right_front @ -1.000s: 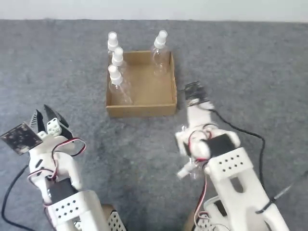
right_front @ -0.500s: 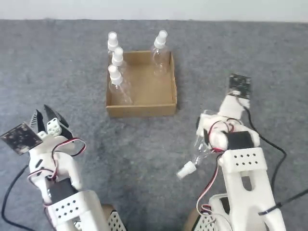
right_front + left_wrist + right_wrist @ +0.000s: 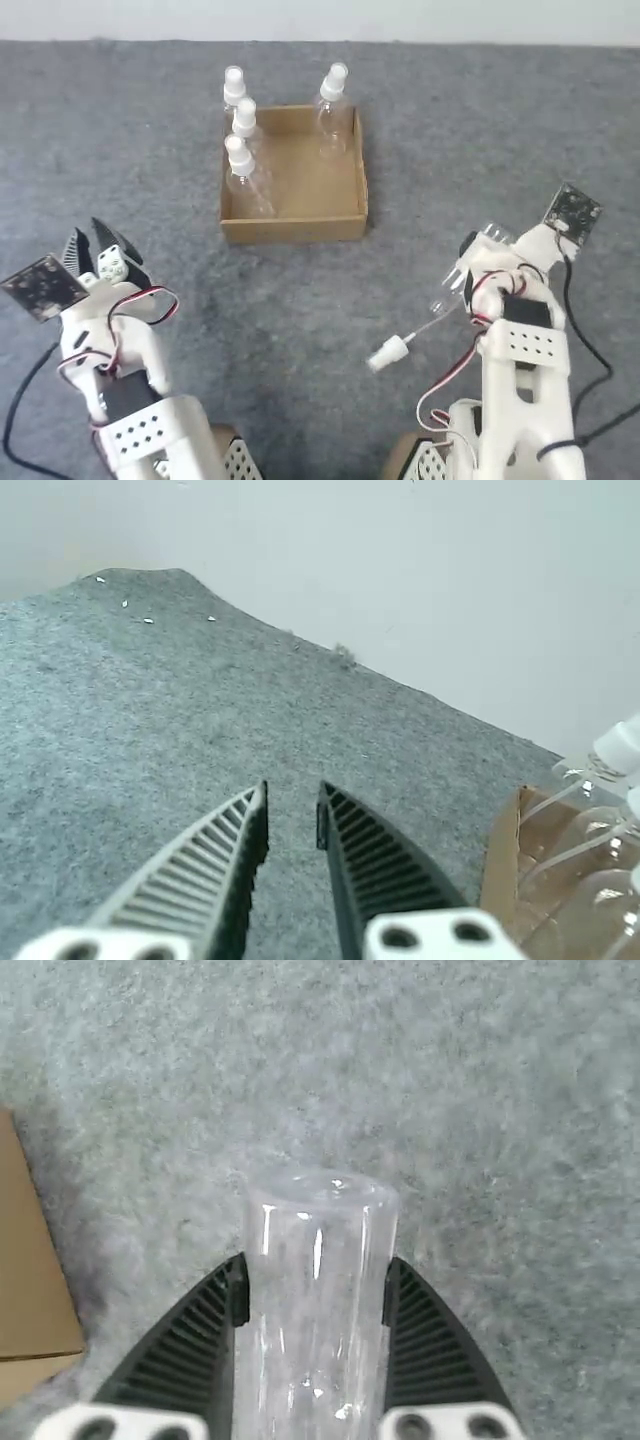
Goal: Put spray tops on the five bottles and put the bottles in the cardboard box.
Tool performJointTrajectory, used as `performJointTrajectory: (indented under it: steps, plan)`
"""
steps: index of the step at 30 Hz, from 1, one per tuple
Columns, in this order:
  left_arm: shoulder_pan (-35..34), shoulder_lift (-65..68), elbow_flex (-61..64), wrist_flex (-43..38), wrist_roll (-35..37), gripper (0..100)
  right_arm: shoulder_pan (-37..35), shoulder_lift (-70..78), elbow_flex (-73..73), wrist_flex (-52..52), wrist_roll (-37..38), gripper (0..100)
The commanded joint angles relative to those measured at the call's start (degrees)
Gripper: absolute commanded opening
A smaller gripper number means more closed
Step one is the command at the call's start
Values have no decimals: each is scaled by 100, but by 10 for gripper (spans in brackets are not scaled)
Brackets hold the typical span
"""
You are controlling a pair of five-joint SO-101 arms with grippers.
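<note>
Right wrist view | right gripper (image 3: pixel 315 1272) pinching bottle (image 3: pixel 320 1222) | left gripper (image 3: pixel 292 794) slightly spread

Parts cut off or out of sight

The clear bottle (image 3: pixel 318 1320) in the right gripper (image 3: pixel 315 1272) runs off the picture's edge, so its neck is out of sight. In the left wrist view, the cardboard box (image 3: pixel 505 870) and its bottles (image 3: pixel 600 880) are cut off too.

Four capped bottles (image 3: pixel 243 120) at cardboard box (image 3: pixel 340 215), right hand (image 3: pixel 478 262) gripping tilted clear bottle (image 3: pixel 450 287), spray top (image 3: pixel 388 353) near its neck
</note>
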Motion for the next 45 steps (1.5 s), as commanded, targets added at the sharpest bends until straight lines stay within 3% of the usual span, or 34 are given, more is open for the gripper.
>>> performJointTrajectory:
  steps: [1,7,16,27,45]
  plan:
    - [0,53,-57,-193,62,80,180,-189,0,-242,-70,32]
    - [0,53,-57,-193,62,80,224,-189,26,-154,-26,43]
    - [0,53,-57,-193,62,80,215,-198,-510,1024,369,254]
    - [0,53,-57,-193,62,80,259,-198,-1266,1903,510,259]
    - [0,53,-57,-193,44,80,84,-198,-2620,4330,4589,260]
